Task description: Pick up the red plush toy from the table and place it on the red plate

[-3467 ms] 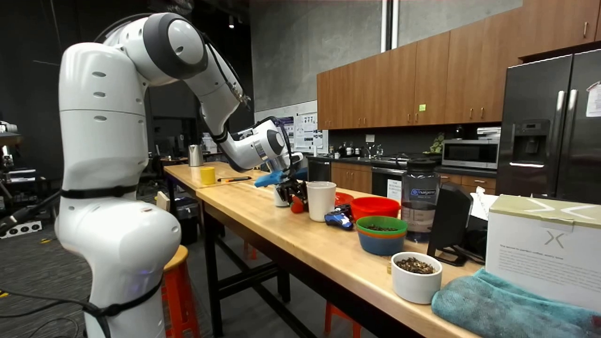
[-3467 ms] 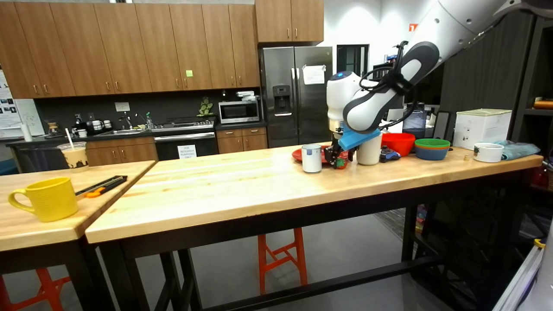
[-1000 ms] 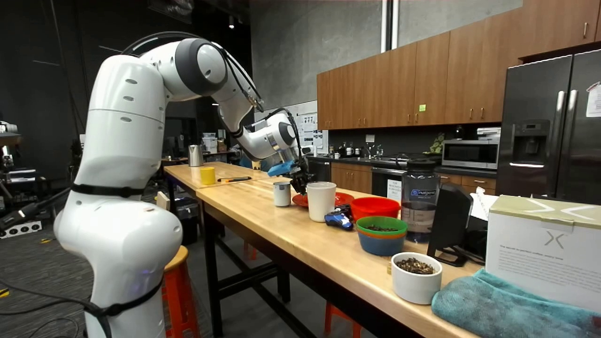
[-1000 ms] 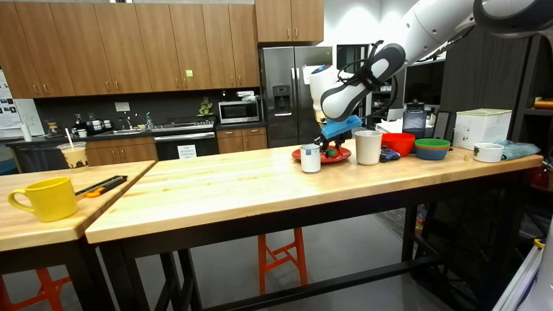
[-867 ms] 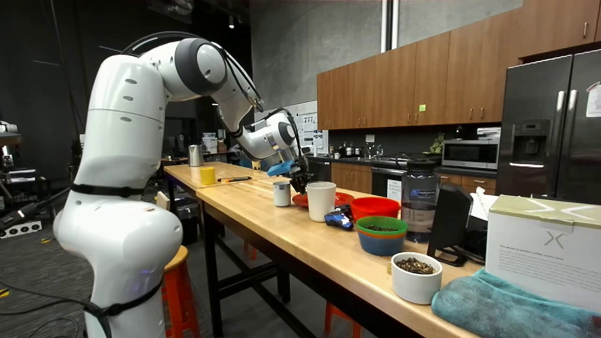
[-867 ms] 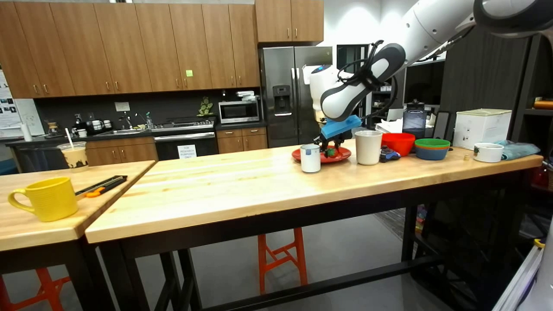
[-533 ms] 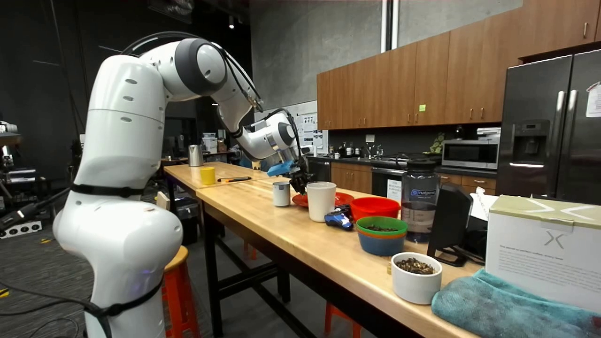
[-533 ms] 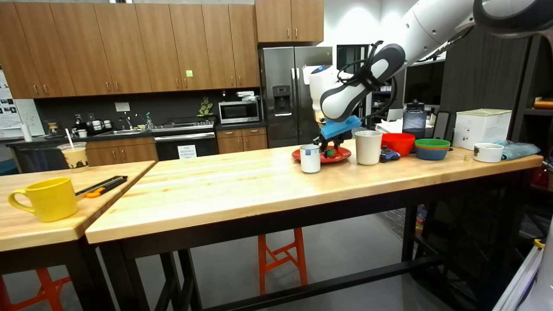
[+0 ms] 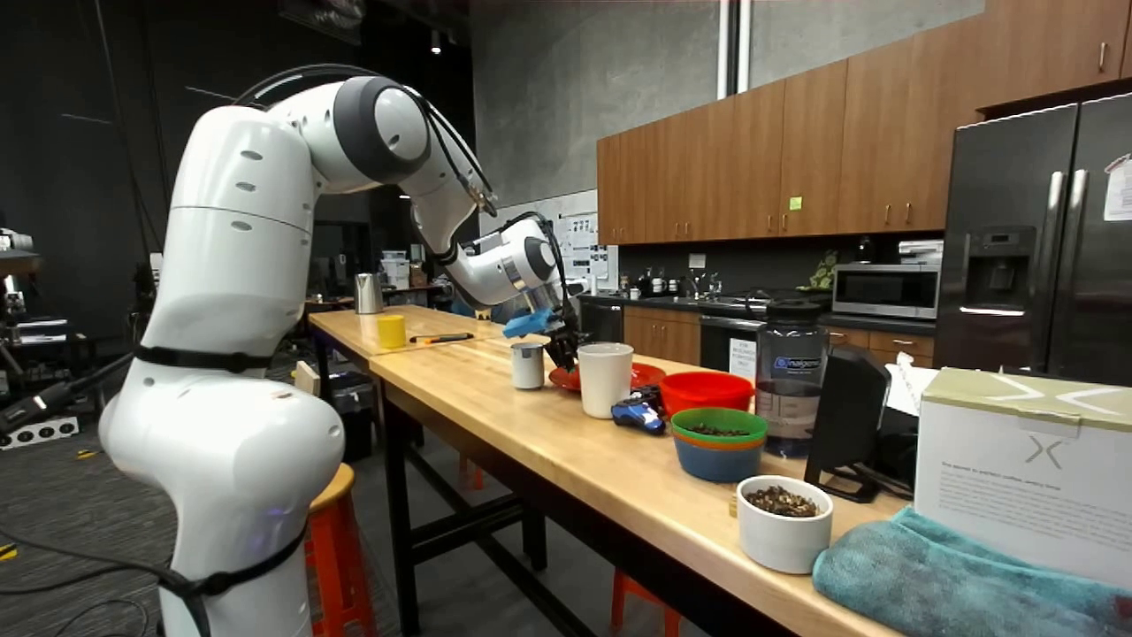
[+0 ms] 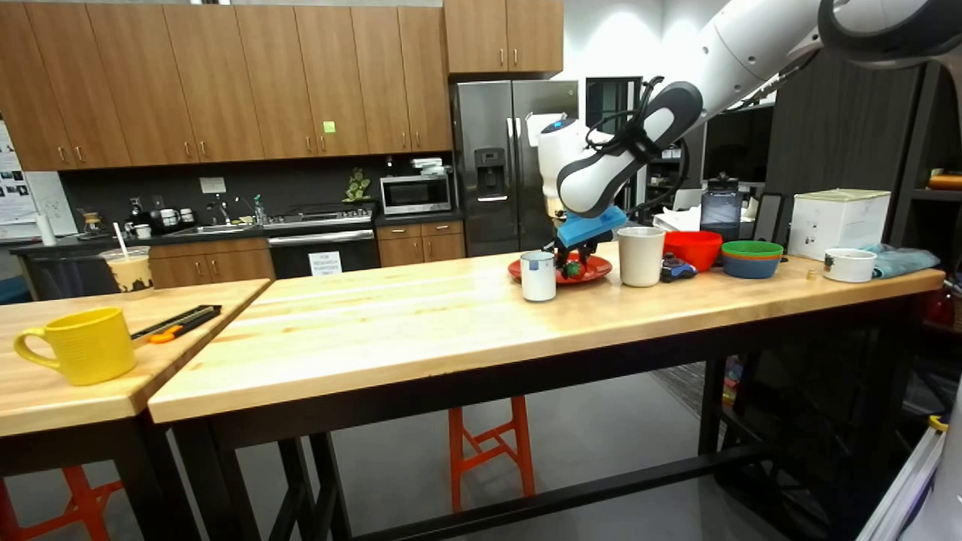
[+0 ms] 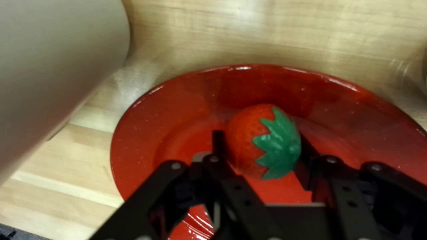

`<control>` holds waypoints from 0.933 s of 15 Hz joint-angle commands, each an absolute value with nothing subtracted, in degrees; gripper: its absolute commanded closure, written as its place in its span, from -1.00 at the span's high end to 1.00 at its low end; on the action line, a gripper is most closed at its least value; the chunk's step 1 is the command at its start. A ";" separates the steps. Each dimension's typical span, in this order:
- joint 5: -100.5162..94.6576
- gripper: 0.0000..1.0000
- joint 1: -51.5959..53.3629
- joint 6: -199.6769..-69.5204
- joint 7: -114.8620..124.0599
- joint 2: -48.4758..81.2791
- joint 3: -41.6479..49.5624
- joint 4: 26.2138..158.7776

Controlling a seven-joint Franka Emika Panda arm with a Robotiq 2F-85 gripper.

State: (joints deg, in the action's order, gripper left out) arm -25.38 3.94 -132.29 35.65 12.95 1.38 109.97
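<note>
The red plush toy is a strawberry (image 11: 245,143) with green leaves, shown large in the wrist view. My gripper (image 11: 262,141) is shut on it, one dark finger pressed to each side. Under it spreads the glossy red plate (image 11: 150,116), and the toy is within its rim, over the middle. An exterior view shows the toy (image 10: 573,268) low at the plate (image 10: 601,268); whether it touches the plate, I cannot tell. From the opposite side, the tall white cup and the gripper (image 9: 564,354) hide most of it.
A small white cup (image 10: 539,278) stands close beside the gripper, at the plate's edge. The tall white cup (image 10: 641,258) is on the plate's far side. Past it are a blue controller (image 9: 638,414), a red bowl (image 9: 707,389) and a green bowl (image 9: 721,420) stacked on others.
Since the oldest frames, my gripper has carried the strawberry from the table between the cups to over the plate. In the last half second it has sunk slightly, and the small cup has shifted a little.
</note>
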 commanded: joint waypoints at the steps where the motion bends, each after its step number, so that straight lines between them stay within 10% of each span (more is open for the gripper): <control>1: -25.57 -0.52 4.74 -133.59 36.18 12.81 2.39 110.95; 3: -25.39 -0.52 4.73 -133.44 36.02 12.95 2.41 110.81; 4: -25.17 0.48 4.73 -132.94 35.56 13.07 2.34 110.65; 9: -24.28 0.96 4.96 -131.86 34.71 12.99 2.05 110.78; 14: -24.51 1.00 5.27 -131.78 34.96 13.14 2.13 110.34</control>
